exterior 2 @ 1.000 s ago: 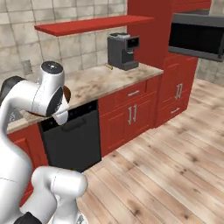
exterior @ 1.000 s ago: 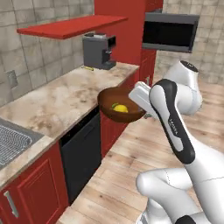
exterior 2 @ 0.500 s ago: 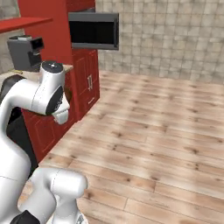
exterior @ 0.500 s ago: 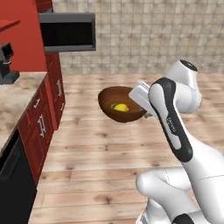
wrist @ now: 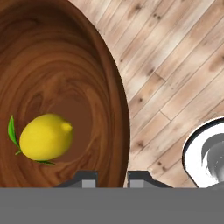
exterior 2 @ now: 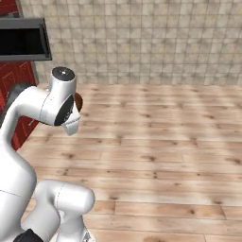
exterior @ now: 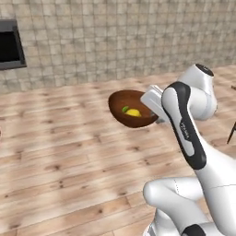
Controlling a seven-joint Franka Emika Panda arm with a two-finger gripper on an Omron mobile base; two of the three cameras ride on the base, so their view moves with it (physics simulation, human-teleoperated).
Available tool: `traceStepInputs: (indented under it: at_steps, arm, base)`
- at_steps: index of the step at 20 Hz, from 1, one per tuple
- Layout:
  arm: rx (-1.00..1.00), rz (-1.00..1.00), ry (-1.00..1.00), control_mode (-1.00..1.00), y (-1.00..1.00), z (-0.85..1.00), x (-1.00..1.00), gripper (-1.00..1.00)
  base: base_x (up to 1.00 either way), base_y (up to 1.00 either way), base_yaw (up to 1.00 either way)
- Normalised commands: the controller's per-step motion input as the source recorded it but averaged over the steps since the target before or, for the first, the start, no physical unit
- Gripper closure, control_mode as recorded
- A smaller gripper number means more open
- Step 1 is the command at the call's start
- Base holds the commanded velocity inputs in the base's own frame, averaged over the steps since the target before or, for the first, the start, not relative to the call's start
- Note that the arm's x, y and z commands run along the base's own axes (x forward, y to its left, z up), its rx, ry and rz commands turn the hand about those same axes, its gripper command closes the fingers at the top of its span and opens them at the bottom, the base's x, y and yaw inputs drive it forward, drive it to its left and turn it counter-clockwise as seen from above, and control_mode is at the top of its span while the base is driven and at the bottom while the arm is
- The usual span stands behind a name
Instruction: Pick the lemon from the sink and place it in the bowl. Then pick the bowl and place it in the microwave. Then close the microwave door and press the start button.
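The claw [wrist: 111, 178] pinches the rim of the bowl [exterior: 132, 109], held level mid-frame above the floor so the lemon [exterior: 133, 112] stays inside, with the microwave [exterior: 10, 44] at upper left.

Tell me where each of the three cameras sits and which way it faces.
Left base view: behind the arm on its left, facing the tiled wall; the white arm rises at the right, carrying the bowl with the lemon over the wood floor.
Right base view: behind on the right, same wall ahead; arm at the left, the microwave at the upper left.
Hand view: on the hand, looking down into the bowl; the pincer grips its rim.
Both base views share the wall, floor and microwave.
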Motion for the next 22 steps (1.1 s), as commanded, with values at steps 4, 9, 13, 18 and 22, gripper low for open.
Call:
traceStepInputs:
  at_steps: [4, 9, 13, 18, 22]
  arm:
    - [0.0, 0.0, 0.0, 1.0, 0.0, 0.0, 0.0, 1.0]
    - [0.0, 0.0, 0.0, 1.0, 0.0, 0.0, 0.0, 1.0]
    - [0.0, 0.0, 0.0, 1.0, 0.0, 0.0, 0.0, 1.0]
    - [0.0, 0.0, 0.0, 1.0, 0.0, 0.0, 0.0, 1.0]
    - [0.0, 0.0, 0.0, 1.0, 0.0, 0.0, 0.0, 1.0]
  base:
    - [1.0, 0.01, -0.26]
    - [1.0, 0.38, -0.19]
    - [1.0, 0.67, -0.18]
    - [1.0, 0.54, -0.17]
    - [1.0, 0.5, -0.11]
